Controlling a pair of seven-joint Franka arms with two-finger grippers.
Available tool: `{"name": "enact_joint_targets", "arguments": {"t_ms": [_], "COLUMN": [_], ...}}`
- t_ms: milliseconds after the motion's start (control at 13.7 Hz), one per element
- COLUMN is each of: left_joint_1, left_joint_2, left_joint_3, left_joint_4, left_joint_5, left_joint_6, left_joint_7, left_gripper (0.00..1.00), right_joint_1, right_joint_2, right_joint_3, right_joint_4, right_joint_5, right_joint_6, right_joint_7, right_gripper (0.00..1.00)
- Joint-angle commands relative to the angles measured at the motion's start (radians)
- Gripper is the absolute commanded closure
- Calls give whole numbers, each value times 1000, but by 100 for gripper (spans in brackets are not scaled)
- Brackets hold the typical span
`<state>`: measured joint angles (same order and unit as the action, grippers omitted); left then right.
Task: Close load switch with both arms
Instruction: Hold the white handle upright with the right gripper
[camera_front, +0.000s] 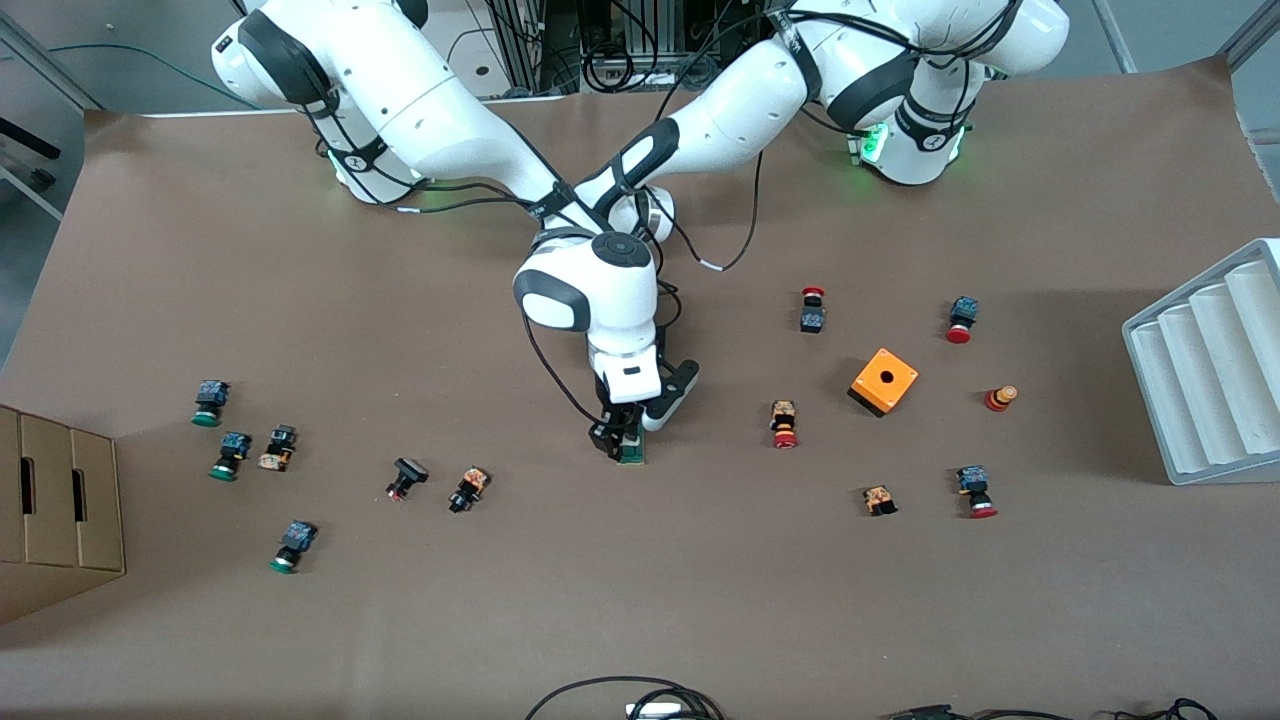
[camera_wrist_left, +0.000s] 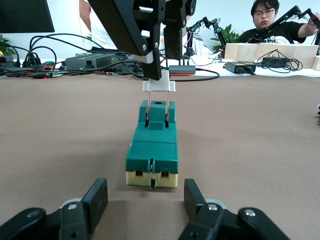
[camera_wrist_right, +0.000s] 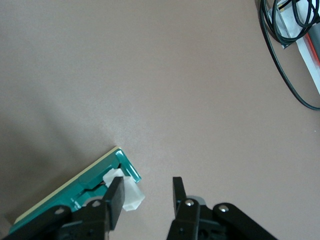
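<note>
You have a brown table (camera_front: 700, 600) with both arms reaching to its middle; the right arm (camera_front: 450, 110) comes down from above, and the left arm (camera_front: 760, 80) crosses beside it and ends low. A grey ridged rack (camera_front: 1210, 370) sits at the left arm's end of the table; a cardboard box (camera_front: 60, 500) sits at the right arm's end.

Your right gripper (camera_front: 618, 432) (camera_wrist_right: 145, 192) points down at a slant over the load switch (camera_front: 632, 455) (camera_wrist_left: 152, 150) (camera_wrist_right: 75, 195); its fingers are drawn in close about the switch's white lever (camera_wrist_left: 159, 85) (camera_wrist_right: 131, 195), which stands raised on its two metal blades; one fingertip is on the lever, and you cannot tell whether the other touches it too.

Your left gripper (camera_front: 655, 415) (camera_wrist_left: 145, 200) lies low over the table, aimed along the switch; its fingers (camera_wrist_left: 97, 197) are spread with nothing between them, just short of the switch's cream-coloured end.

The switch lies flat on the table near its middle, the lever at the end away from your left gripper.

An orange box (camera_front: 883, 381) with a hole sits toward the left arm's end; small push buttons (camera_front: 785, 425) are scattered toward both ends, well apart from the switch.
</note>
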<state>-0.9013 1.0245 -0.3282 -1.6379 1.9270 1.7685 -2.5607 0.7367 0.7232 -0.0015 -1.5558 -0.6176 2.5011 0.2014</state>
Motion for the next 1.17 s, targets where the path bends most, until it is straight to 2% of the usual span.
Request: {"name": "enact_joint_targets", "arguments": {"t_ms": [0, 364, 437, 510, 583, 947, 1020, 1092], "left_joint_1": [-4, -4, -2, -2, -4, -2, -2, -2], "left_joint_2": [32, 32, 32, 31, 31, 34, 32, 32], "left_joint_3": [18, 18, 18, 18, 18, 18, 18, 18], "left_joint_4": [23, 23, 23, 23, 24, 35, 36, 43], "left_joint_5": [3, 4, 6, 4, 4, 6, 6, 6], "left_joint_6": [17, 19, 19, 22, 22, 25, 25, 26], "left_joint_7": [7, 5, 5, 7, 8, 10, 10, 10], "left_gripper": [30, 31, 38, 68, 88, 87, 78, 53], "right_joint_1": [-8, -8, -8, -8, -8, -8, -8, -8], "right_joint_2": [31, 45, 48, 48, 50, 61, 64, 65], "right_joint_3": [-5, -11, -11, -11, -12, -17, -17, -17], "right_joint_4": [34, 51, 52, 52, 52, 72, 72, 72], "right_joint_5": [-7, -7, -7, -7, -7, -7, -7, -7], "right_joint_6": [13, 19, 19, 19, 19, 19, 19, 19], "right_joint_7": [-14, -14, -14, -14, -16, -14, -16, -16], "right_gripper": [53, 53, 53, 53, 53, 53, 53, 53]}}
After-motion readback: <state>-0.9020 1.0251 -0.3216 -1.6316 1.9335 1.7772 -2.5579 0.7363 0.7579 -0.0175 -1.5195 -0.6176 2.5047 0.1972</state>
